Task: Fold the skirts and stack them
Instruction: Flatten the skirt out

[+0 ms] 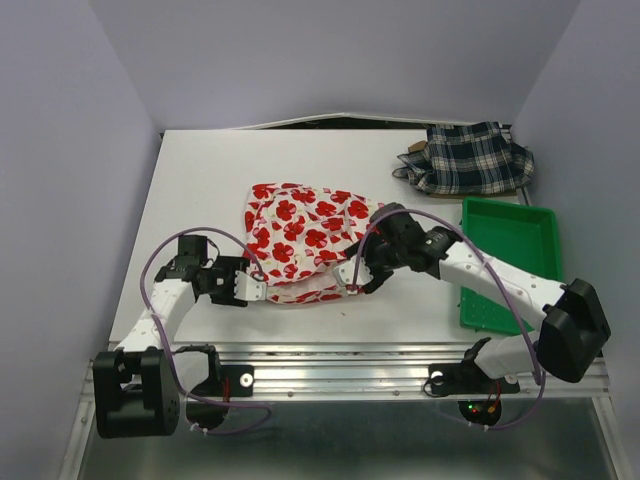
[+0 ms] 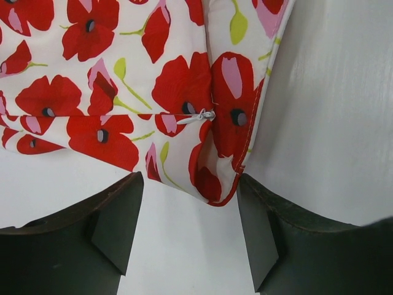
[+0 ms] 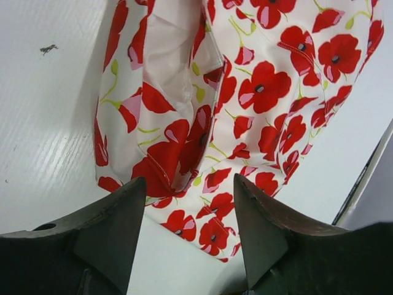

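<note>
**Floral skirt (image 1: 305, 235) mid-table, a gripper at each near corner, nothing gripped**

Left gripper (image 2: 190, 184): wide open, near-left hem corner just ahead of the fingertips, unpinched.
Right gripper (image 3: 190, 184): open too, doubled near-right hem edge between the fingers, not clamped.
Skirt spread on table (image 1: 200, 180), bunched along near edge.
Plaid skirt (image 1: 470, 158) at far right, well apart, beyond tray (image 1: 505, 235).

Likely risks:
- Pinching top layer only, giving a lopsided fold.
- Uneven lift between arms, twisting the cloth.
- Zipper pull (image 2: 206, 115) snagging a left finger.
- Right arm clipping tray.
</note>
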`<action>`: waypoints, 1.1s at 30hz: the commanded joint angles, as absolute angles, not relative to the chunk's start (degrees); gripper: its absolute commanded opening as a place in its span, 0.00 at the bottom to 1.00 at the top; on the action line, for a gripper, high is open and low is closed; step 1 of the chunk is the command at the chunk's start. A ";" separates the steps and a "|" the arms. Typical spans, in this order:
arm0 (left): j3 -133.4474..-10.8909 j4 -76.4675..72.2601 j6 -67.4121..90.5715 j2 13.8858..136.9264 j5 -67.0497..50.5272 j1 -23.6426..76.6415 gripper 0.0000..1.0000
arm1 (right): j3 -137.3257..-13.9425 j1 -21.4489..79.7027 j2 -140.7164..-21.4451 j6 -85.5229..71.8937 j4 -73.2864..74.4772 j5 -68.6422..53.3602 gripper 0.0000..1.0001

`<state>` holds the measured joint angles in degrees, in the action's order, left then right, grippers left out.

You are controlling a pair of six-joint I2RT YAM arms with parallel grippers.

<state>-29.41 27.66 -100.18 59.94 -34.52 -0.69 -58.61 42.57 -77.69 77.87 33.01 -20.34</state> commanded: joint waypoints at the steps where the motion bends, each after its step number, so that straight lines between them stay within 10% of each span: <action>1: -32.43 26.54 -97.47 60.64 -37.27 -0.26 0.72 | -56.52 43.42 -75.68 88.76 35.07 -20.83 0.63; 25: -37.26 26.10 -88.42 63.45 -39.90 -0.26 0.66 | -56.78 43.95 -79.63 105.73 42.54 -16.09 0.31; 33: -40.68 27.86 -84.03 65.91 -39.03 -0.26 0.08 | -61.86 43.95 -79.98 98.36 44.91 -12.75 0.01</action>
